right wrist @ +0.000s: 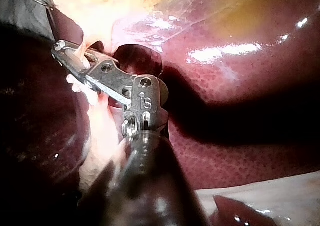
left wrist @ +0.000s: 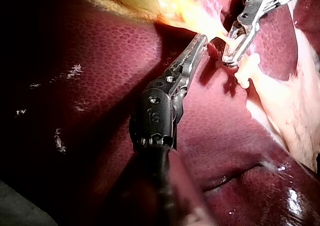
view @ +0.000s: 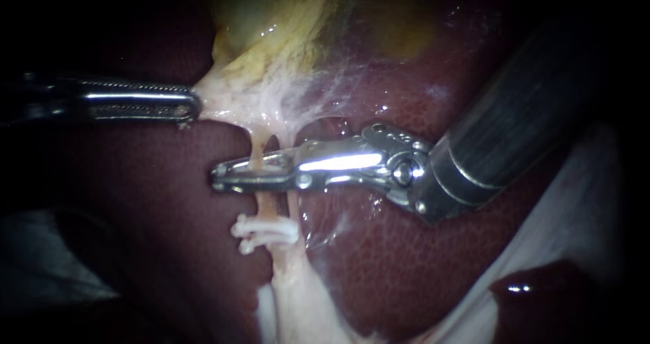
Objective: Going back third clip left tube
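Two white clips (view: 265, 232) are sitting on the left tube (view: 258, 147) just beside the right instrument (view: 221, 176), on the side away from the gallbladder (view: 271, 19); its jaws are clamping that tube, which is running crosswise to them, so retreating likely calls for opening first, then drawing back along the slanting shaft. Nearby, the left instrument (view: 194, 105) is pinching pale tissue (view: 233, 99), pulling it taut
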Motion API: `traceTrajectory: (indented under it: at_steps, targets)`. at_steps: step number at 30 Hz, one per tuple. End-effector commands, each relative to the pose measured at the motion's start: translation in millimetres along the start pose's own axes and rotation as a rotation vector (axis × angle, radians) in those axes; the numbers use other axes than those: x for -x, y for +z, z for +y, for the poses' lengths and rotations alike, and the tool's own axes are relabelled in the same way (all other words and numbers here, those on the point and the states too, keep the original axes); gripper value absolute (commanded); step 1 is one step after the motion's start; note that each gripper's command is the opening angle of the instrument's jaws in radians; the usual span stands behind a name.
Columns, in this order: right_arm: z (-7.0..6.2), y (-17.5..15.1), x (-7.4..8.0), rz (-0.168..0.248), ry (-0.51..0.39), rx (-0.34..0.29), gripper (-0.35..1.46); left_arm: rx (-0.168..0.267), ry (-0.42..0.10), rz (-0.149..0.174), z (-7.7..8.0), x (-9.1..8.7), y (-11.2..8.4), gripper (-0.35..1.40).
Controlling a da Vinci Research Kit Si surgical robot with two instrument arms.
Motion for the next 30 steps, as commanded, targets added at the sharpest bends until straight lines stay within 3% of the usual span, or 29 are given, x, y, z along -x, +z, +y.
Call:
traceTrajectory:
  at_steps: [1,4,5,9,14,18,22,27,30]
  targets:
    - [0.1,0.1,0.3,-0.001,-0.008,0.002,-0.19,0.0,0.0,0.0,0.0,0.0,0.0,-0.35]
    - [0.8,1.1,0.8,-0.015,-0.024,0.02,0.38,0.0,0.0,0.0,0.0,0.0,0.0,-0.35]
    - [1.0,1.4,1.0,-0.019,-0.025,0.04,0.43,0.0,0.0,0.0,0.0,0.0,0.0,-0.35]
    - [2.6,2.4,2.0,-0.055,-0.098,0.141,0.5,0.0,0.0,0.0,0.0,0.0,0.0,-0.35]
    - [5.0,1.5,2.6,-0.071,-0.143,0.213,0.5,0.0,0.0,0.0,0.0,0.0,0.1,-0.35]
    - [5.2,0.2,2.7,-0.075,-0.172,0.233,0.5,0.0,0.0,0.0,0.0,0.0,0.0,-0.35]
    - [3.1,-0.9,3.0,-0.123,-0.256,0.238,0.5,0.0,0.0,0.0,0.0,0.1,-0.1,-0.35]
    - [-2.0,-3.8,3.2,-0.208,-0.483,0.28,0.5,0.001,0.0,0.0,0.0,0.1,-0.2,-0.35]
    - [-5.3,-6.6,2.3,-0.222,-0.566,0.292,0.5,0.001,0.0,0.0,0.0,0.1,-0.3,-0.35]
